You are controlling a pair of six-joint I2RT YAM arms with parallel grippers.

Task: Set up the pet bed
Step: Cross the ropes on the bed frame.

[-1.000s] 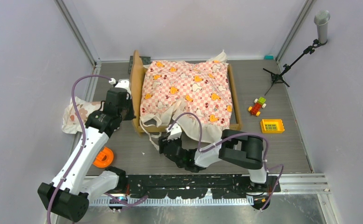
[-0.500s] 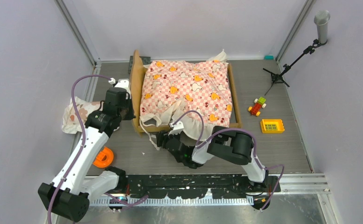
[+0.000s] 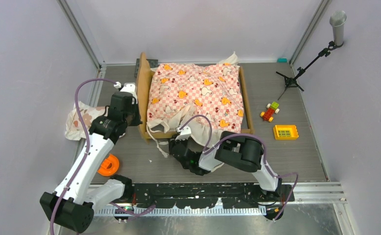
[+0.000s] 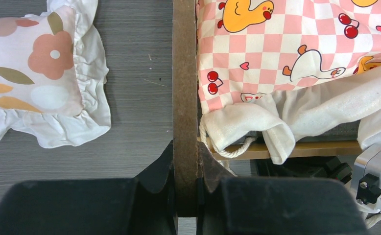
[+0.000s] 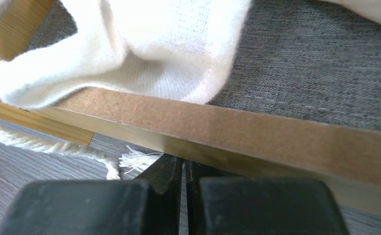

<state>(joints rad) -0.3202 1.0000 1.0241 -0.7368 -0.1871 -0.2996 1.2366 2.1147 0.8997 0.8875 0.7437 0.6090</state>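
The pet bed [image 3: 142, 93] is a tan wooden frame at the middle of the table, covered by a pink-checkered sheet [image 3: 198, 95]. My left gripper [image 3: 133, 116] is shut on the bed's headboard [image 4: 184, 73]; a finger [image 4: 161, 164] presses each side of the board's edge. My right gripper [image 3: 177, 143] is at the bed's near rail [image 5: 257, 132]. Its jaws are shut, with only a thin slit and nothing between them, and its fingertips sit under the rail. Grey mattress [image 5: 316, 73] and white sheet lining [image 5: 144, 54] show above the rail.
A floral ruffled pillow [image 3: 78, 120] lies left of the bed, beside my left arm. An orange roll [image 3: 108, 165] is near the left base. Toy bricks [image 3: 270, 111], a yellow tray [image 3: 285, 131] and a tripod [image 3: 301, 68] stand to the right. A cord [image 5: 56, 147] trails on the table.
My right gripper has moved forward under the bed's near rail and its jaws have closed. The left gripper has kept its hold on the headboard.
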